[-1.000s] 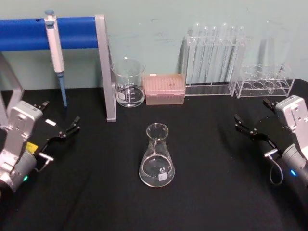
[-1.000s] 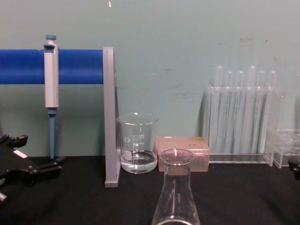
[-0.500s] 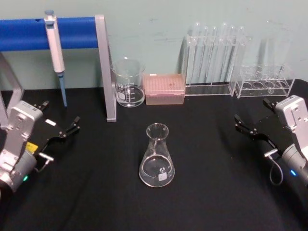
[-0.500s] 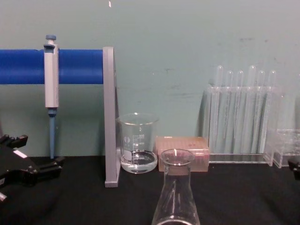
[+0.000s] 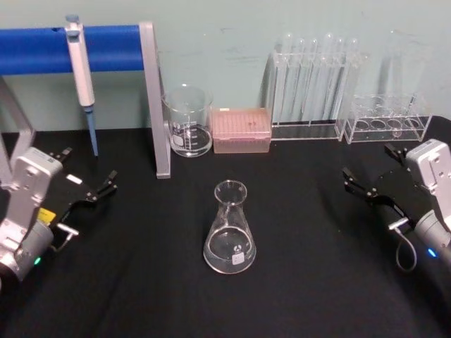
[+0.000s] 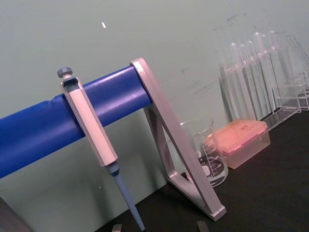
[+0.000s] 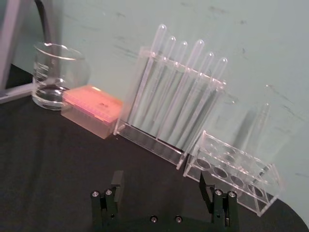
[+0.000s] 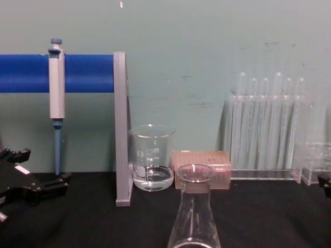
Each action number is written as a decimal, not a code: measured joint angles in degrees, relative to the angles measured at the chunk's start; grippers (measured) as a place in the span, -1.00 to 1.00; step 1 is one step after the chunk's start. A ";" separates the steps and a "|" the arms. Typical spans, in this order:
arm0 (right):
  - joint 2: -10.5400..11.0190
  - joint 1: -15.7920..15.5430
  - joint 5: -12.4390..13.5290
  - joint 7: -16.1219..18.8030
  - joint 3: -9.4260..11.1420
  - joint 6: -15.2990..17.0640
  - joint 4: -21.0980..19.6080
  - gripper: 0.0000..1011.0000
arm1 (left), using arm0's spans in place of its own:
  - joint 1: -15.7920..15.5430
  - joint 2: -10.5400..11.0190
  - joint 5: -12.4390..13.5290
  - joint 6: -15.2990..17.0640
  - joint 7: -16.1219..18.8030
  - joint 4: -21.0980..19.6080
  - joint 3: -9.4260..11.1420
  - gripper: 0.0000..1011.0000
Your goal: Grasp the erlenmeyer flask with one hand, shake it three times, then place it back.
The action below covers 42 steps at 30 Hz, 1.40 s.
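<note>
The clear erlenmeyer flask (image 5: 230,229) stands upright on the black table (image 5: 303,282), in the middle between both arms; the chest view has its neck (image 8: 194,206) in the near foreground. My left gripper (image 5: 88,167) rests open at the table's left side, well apart from the flask, and shows in the chest view (image 8: 44,168) at the left edge. My right gripper (image 5: 368,162) is open at the table's right side, also far from the flask. In its wrist view the right gripper (image 7: 161,182) has its jaws spread with nothing between them.
Along the back wall stand a glass beaker (image 5: 188,120), a pink tip box (image 5: 242,129), a rack of tall test tubes (image 5: 313,77) and a low clear rack (image 5: 386,120). A pipette (image 5: 81,70) hangs on the blue bar stand (image 5: 113,48) with a grey upright (image 5: 153,98).
</note>
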 joint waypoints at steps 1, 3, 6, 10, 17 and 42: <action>0.11 -0.33 0.36 0.85 0.43 -0.42 -0.28 0.98 | 0.00 0.00 0.00 0.00 0.00 0.00 0.00 0.98; 0.15 -0.73 1.42 1.95 1.02 -0.95 -0.58 0.98 | 0.00 0.00 0.00 0.00 0.00 0.00 0.00 0.98; 0.28 -1.80 4.00 4.32 2.28 -1.75 -1.32 0.98 | 0.00 0.00 0.00 0.00 0.00 0.00 0.00 0.98; 0.96 -3.44 7.16 7.47 3.74 -2.24 -2.94 0.98 | 0.00 0.00 0.00 0.00 0.00 0.00 0.00 0.98; 2.60 -7.75 11.29 12.06 6.15 -2.76 -7.48 0.98 | 0.00 0.00 0.00 0.00 0.00 0.00 0.00 0.98; 0.19 -8.17 13.58 27.71 2.75 -2.24 -10.64 0.98 | 0.00 0.00 0.00 0.00 0.00 0.00 0.00 0.98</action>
